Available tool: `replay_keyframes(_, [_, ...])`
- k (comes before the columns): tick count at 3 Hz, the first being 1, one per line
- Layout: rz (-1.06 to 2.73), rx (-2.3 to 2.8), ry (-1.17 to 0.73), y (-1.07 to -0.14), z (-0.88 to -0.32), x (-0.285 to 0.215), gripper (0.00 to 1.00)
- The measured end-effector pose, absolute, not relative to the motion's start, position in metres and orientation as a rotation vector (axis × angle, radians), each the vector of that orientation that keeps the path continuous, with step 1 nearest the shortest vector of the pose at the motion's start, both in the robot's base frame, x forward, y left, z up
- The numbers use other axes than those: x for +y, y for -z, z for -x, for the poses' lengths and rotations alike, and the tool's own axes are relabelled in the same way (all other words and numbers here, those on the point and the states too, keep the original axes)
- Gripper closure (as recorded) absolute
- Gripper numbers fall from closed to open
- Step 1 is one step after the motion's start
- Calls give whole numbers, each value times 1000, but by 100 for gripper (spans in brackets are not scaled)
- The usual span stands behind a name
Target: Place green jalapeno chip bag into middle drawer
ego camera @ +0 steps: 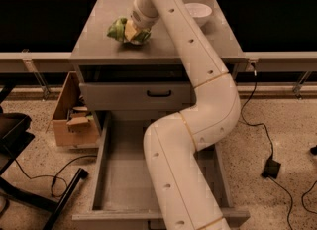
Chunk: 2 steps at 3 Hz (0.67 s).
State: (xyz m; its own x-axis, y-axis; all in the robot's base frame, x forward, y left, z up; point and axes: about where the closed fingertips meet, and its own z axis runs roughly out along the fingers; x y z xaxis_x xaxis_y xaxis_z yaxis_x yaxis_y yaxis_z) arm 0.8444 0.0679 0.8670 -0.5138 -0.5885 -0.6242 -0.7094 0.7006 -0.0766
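Observation:
The green jalapeno chip bag (118, 28) is crumpled in my gripper (131, 29), which is shut on it. Bag and gripper hang just over the front left part of the grey cabinet top (99, 50). My white arm runs from the bottom of the view up across the cabinet to the bag. The middle drawer (121, 174) is pulled out wide below, toward the bottom of the view. Its long grey tray shows on the left; my arm hides its right part.
A white bowl (198, 12) stands at the back right of the cabinet top. A closed drawer front with a black handle (158, 93) sits above the open drawer. A cardboard box (74, 117) stands on the floor at left, with a black chair base (29, 194) and cables (270, 167) nearby.

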Motion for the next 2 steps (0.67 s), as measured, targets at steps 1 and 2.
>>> replay_keyframes(1, [1014, 2299, -251, -851, -838, 78, 100])
replay_keyframes(2, [1014, 2299, -251, -851, -838, 78, 100])
